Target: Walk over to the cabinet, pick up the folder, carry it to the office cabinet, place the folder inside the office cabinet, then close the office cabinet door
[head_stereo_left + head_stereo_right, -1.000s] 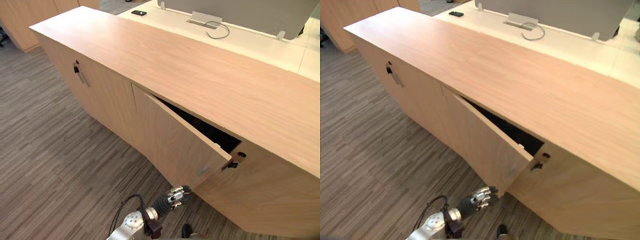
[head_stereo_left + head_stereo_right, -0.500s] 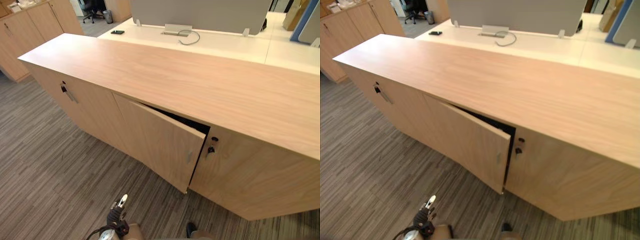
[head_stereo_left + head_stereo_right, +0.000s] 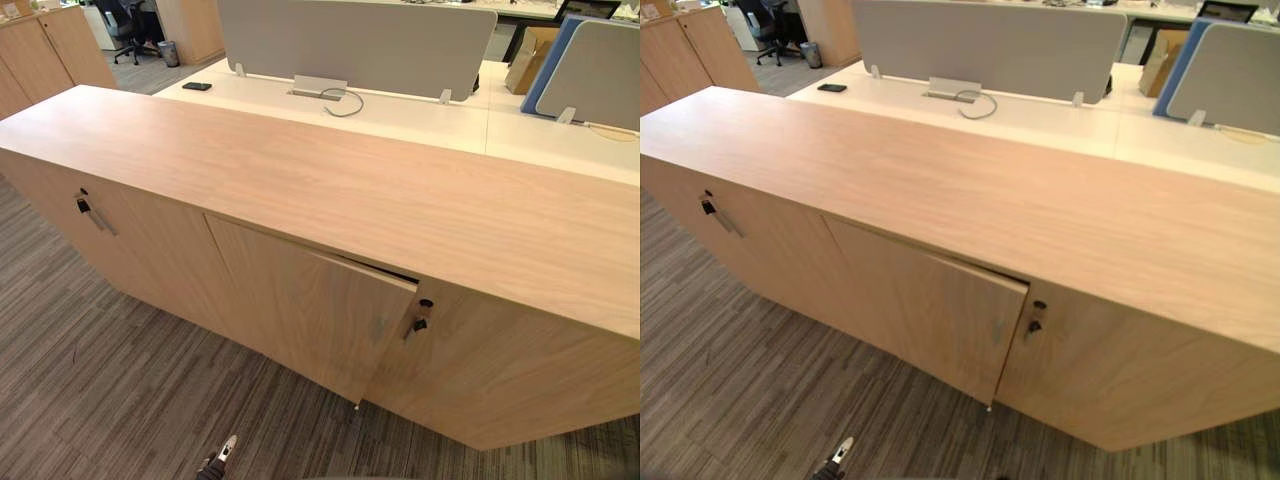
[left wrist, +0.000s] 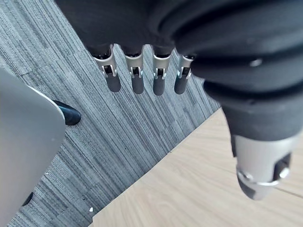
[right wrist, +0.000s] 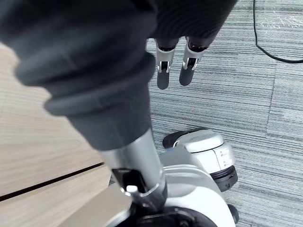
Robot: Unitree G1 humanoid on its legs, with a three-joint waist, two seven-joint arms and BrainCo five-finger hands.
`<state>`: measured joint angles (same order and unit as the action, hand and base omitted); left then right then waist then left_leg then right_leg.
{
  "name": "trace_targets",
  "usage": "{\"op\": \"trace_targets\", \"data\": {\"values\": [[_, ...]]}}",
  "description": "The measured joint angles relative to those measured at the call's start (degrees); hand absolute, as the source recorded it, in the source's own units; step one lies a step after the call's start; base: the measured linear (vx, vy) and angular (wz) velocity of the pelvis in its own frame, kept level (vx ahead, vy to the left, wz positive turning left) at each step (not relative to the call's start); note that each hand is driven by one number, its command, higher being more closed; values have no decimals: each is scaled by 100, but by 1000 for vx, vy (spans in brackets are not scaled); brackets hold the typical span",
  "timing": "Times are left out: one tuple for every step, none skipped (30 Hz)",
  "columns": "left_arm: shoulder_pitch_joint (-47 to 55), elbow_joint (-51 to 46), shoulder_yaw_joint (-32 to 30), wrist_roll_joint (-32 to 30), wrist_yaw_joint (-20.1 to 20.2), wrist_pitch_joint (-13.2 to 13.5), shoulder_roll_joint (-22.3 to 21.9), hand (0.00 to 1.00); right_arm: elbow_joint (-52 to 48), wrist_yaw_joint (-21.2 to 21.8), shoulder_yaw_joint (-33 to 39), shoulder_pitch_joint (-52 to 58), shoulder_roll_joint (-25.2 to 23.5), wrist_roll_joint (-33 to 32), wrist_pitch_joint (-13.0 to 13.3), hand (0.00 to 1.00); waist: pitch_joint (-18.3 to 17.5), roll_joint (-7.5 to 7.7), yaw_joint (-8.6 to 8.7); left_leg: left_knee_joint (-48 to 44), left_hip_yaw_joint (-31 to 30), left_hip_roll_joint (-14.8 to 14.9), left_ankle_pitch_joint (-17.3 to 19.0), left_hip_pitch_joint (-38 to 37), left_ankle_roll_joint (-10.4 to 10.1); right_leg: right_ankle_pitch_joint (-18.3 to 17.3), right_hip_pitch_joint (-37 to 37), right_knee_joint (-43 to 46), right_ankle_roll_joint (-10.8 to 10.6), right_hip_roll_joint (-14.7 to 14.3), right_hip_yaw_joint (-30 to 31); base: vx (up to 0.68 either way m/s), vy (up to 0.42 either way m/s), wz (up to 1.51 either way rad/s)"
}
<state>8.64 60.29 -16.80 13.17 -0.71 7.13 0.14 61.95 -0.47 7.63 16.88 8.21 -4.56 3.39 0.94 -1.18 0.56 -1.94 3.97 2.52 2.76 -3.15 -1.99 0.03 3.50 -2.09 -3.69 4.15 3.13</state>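
Last step in hand: shutting the office cabinet door [image 3: 300, 310]. Light wood, nearly flush, with a thin dark gap along the top at its latch edge by the key [image 3: 418, 323]. I judge the folder is inside, behind it. Over the floor [image 3: 110, 390], left hand [image 4: 137, 78] and right hand [image 5: 163, 73] hang with fingers [image 4: 159, 82] straight, apart, holding nothing. Next: 1 flat push near the latch edge to seat it

Left hand [image 4: 136, 75]: black ribbed cover over the back and wrist; silver slotted fingers [image 4: 158, 78] ending in dark rounded tips; silver-grey thumb [image 4: 260, 161] carrying a metal ring and what appears to be a small screw. Right hand [image 5: 163, 71]: matching black cover, silver fingers, dark tips.
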Motion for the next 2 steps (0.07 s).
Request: {"op": "trace_targets", "data": {"values": [[-43,61,165,-110,21,1,49,0,77,0,26,-21,3,0,3,0,-29,-5,0,0,-43,13,-1,-1,-1,0,5,-33,1,-11,-23,53,-54,8],[-96,114,387,-246,55,4,115,0,140,0,33,-58,6,1,3,0,-29,-5,0,0,-63,36,-3,-1,-4,1,27,-60,3,-32,-44,21,-29,6]]}}
